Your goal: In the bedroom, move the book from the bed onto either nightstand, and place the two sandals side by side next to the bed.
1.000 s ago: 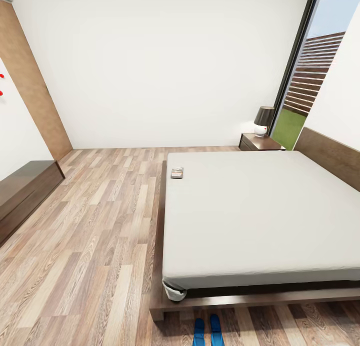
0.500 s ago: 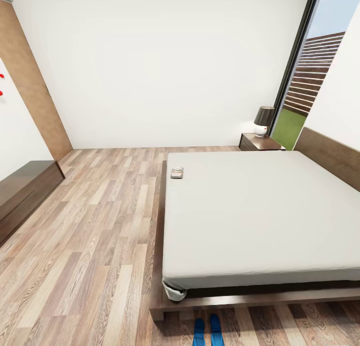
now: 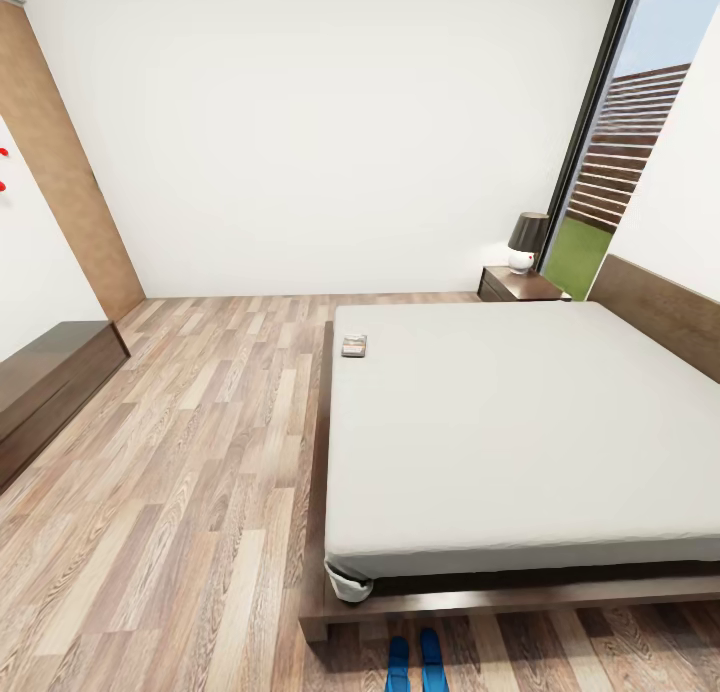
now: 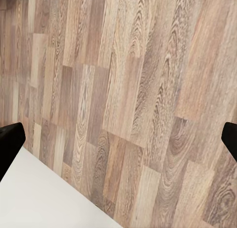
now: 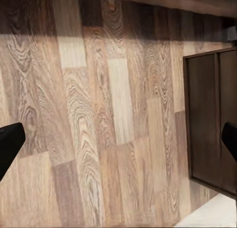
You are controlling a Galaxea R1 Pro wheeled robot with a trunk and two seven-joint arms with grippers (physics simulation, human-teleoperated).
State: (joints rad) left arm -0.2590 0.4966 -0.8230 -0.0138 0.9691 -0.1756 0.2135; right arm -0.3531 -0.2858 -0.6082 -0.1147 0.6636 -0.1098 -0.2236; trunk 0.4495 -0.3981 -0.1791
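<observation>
While the book (image 3: 354, 346) lies mid-frame near the bed's (image 3: 520, 432) left edge, sandals (image 3: 415, 662) sit bottom centre; both grippers gape wide, empty. Rolling forward could scatter that pair.

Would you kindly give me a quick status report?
Both grippers open, empty, over floor. Book on bed, near its corner; sandals paired at bed's foot. Nightstand carries a lamp.

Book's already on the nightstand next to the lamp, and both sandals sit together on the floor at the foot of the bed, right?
Not quite. In the head view the book lies on the bed, near its far left corner. The nightstand holds the lamp. The sandals do sit together on the floor by the bed's foot.
</observation>
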